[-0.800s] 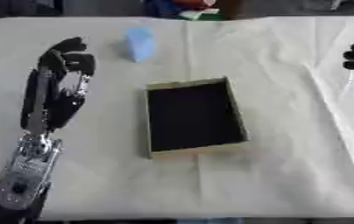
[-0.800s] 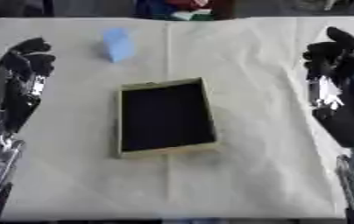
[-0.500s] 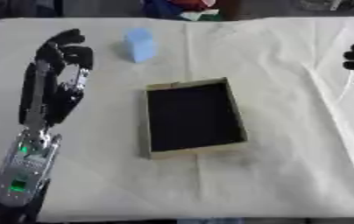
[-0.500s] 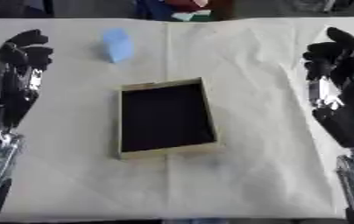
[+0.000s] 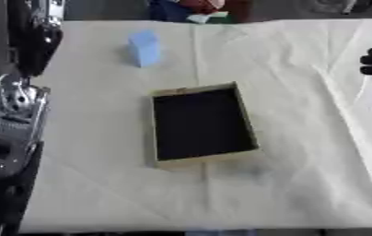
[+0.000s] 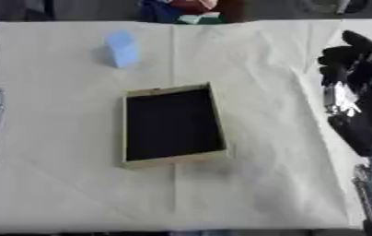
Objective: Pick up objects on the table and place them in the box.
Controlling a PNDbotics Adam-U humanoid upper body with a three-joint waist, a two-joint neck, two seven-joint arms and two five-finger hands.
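Observation:
A light blue block [image 5: 145, 48] stands on the cream cloth at the far left of centre. The shallow tan box [image 5: 208, 158] with a dark inside lies in the middle, and nothing shows in it. My left hand [image 5: 21, 36] is raised at the far left, fingers straight and running past the top edge, level with the block and well to its left. My right hand [image 6: 355, 81] is held up at the right edge, fingers straight and spread, holding nothing, well apart from the box.
The cream cloth [image 6: 270, 55] covers the whole table, with a crease running down its middle. Blue and red things [image 5: 191, 7] lie past the far edge. My left forearm [image 5: 8, 124] fills the left margin.
My left hand has risen. The right hand, the block and the box have stayed put.

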